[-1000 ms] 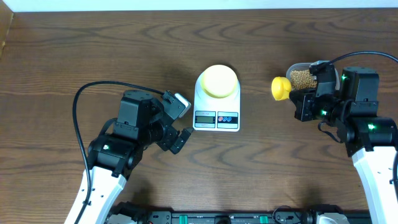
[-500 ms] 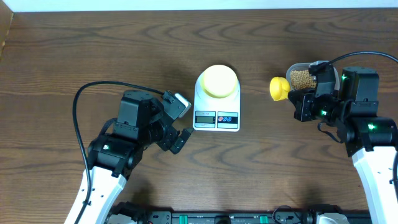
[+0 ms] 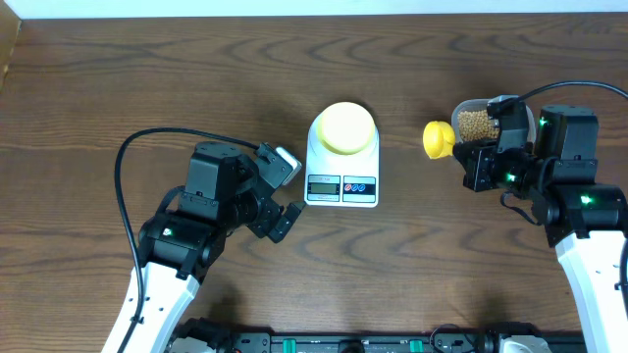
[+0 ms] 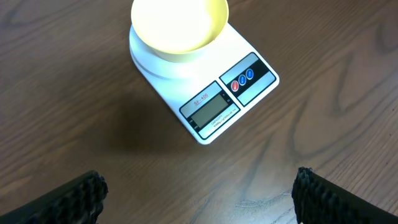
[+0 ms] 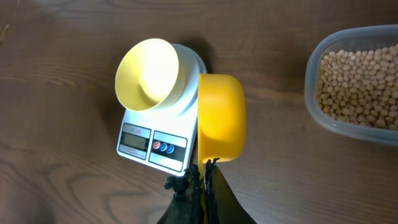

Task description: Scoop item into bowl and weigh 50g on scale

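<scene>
Left fingers [image 4: 71,199]: spread wide and holding nothing, hanging over the bare desk [image 3: 98,78] just left of the scale's front corner.
Scale [image 3: 341,184]: flat on the desk at the middle, with its display and buttons facing me. I cannot read the display.
Bowl [image 3: 344,127]: sits on the scale's platform, pale yellow, with no beans in it that I can see.
Yellow spoon [image 3: 439,138]: held in the air between the scale and the tub, nearer the tub. From my right wrist its cup shows side-on against the scale's right edge.
What has just changed: over the last second the spoon has crept a little to the left, away from the tub and towards the bowl. Nothing else has moved.
Right fingers [image 5: 198,196]: pressed fully together on the spoon's thin handle, which runs up from between them.
Tub [image 5: 309,74]: clear plastic, on the desk at the far right.
Beans [image 5: 357,84]: all still lying in the tub. I cannot tell whether the spoon's cup carries any.
What it means: I judge this to be a near standstill between the tub and the bowl. Weighing has not begun, and the spoon has yet to reach the bowl's rim.
</scene>
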You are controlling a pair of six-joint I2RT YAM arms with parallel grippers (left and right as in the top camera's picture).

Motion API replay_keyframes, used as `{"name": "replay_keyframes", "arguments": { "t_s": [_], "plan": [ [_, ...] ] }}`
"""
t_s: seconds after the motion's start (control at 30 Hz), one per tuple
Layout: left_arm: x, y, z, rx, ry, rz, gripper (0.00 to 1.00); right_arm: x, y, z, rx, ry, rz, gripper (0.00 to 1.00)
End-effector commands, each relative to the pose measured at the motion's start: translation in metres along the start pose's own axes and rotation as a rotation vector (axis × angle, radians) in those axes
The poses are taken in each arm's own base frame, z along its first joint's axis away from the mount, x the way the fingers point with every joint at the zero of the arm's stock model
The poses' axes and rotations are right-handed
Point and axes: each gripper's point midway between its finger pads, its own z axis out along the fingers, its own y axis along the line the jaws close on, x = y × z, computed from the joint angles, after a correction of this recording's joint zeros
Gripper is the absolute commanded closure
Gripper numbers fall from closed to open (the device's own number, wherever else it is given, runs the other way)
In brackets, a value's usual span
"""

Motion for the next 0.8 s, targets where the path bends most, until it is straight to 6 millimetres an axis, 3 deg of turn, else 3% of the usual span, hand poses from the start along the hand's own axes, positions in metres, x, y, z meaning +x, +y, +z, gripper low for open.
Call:
{"name": "replay_keyframes", "arguments": {
  "t_s": [0.0,0.17,0.3,0.47,0.63,0.77],
  "plan": [
    [-0.001,-0.001,0.0,0.009,-0.007,0.006,0.03,-0.006,0.003,-0.006,-0.012,-0.025,0.005,0.99],
    [-0.001,-0.001,0.0,0.009,-0.007,0.006,0.03,-0.017,0.001,-0.016,0.035,-0.036,0.002,0.99],
    [-0.001,-0.001,0.0,0.009,-0.007,0.006,0.02,-0.057,-0.008,-0.032,0.149,-0.076,-0.037,0.99],
    [-0.001,-0.001,0.0,0.009,-0.007,0.006,0.02,-0.101,-0.016,-0.036,0.219,-0.093,-0.056,0.99],
    [-0.001,-0.001,0.0,0.009,-0.007,0.006,0.02,-0.13,-0.031,-0.032,0.259,-0.102,-0.052,0.99],
    [-0.001,-0.001,0.0,0.009,-0.007,0.006,0.02,-0.147,-0.051,-0.036,0.286,-0.106,0.081,0.99]
  ]
}}
